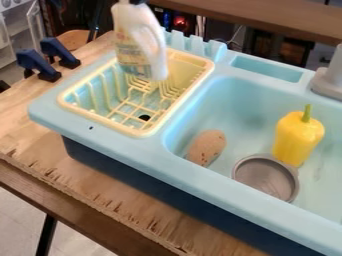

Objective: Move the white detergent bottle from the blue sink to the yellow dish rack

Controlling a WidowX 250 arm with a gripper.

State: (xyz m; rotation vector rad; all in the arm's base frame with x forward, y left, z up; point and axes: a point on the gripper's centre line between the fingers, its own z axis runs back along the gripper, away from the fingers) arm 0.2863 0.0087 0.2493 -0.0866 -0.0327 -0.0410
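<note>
Camera view: white, labelled bottle (141, 44) tilts over yellow rack (138, 132); jaws' state can't be told.

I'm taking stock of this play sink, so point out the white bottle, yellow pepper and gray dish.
White bottle (133, 49): camera view, middle of its body.
Yellow pepper (298, 137): camera view, body below the stem.
Gray dish (265, 179): camera view, its bare inside.

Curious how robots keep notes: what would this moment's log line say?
bottle: over rack | sink: potato, pepper, bowl | bowl: beside pepper
</note>
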